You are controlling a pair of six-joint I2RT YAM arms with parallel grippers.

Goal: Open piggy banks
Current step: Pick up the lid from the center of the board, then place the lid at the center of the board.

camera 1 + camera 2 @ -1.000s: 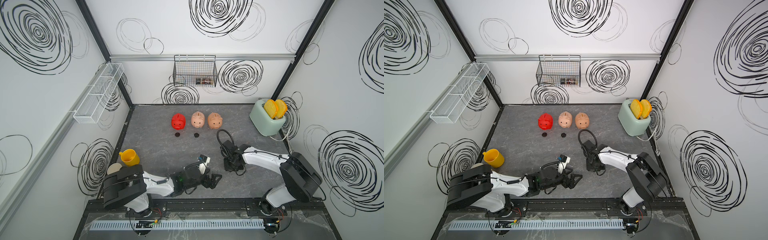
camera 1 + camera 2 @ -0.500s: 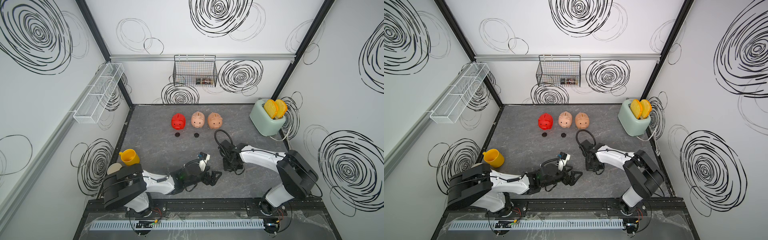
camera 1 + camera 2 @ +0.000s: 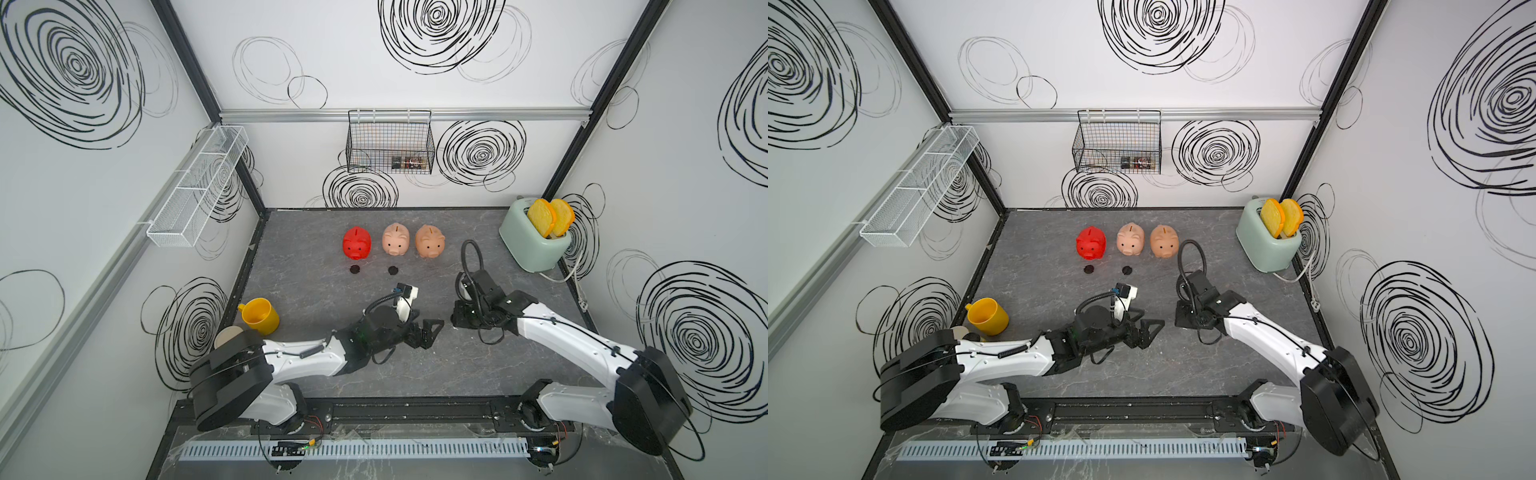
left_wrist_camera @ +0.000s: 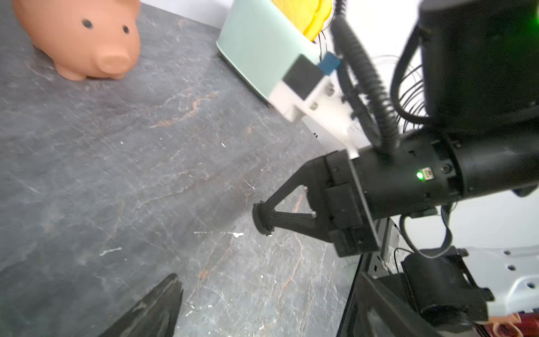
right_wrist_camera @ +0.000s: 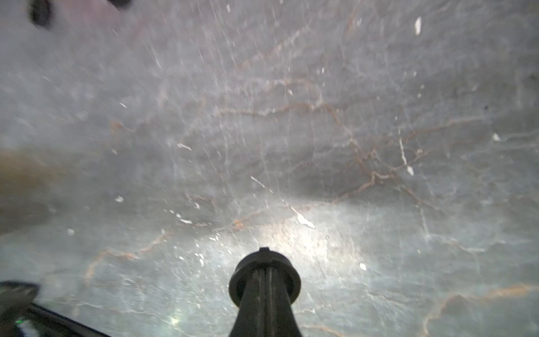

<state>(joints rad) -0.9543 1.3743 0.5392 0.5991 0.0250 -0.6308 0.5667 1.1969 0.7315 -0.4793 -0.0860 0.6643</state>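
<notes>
Two plugs [image 3: 355, 269] on marble top [image 3: 299, 257]; L end effector [image 3: 431, 332] spread, R end effector [image 4: 271, 217] pinching 3rd plug [image 5: 264, 260].

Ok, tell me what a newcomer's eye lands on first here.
A red piggy bank, a pale pink piggy bank and a peach-tan piggy bank stand in a row at the back of the table; a black plug lies loose before the red one, a second black plug before the pink. Mid-table, the right gripper is shut on a third black plug. A mint toaster holding yellow toast stands in the back right corner.
</notes>
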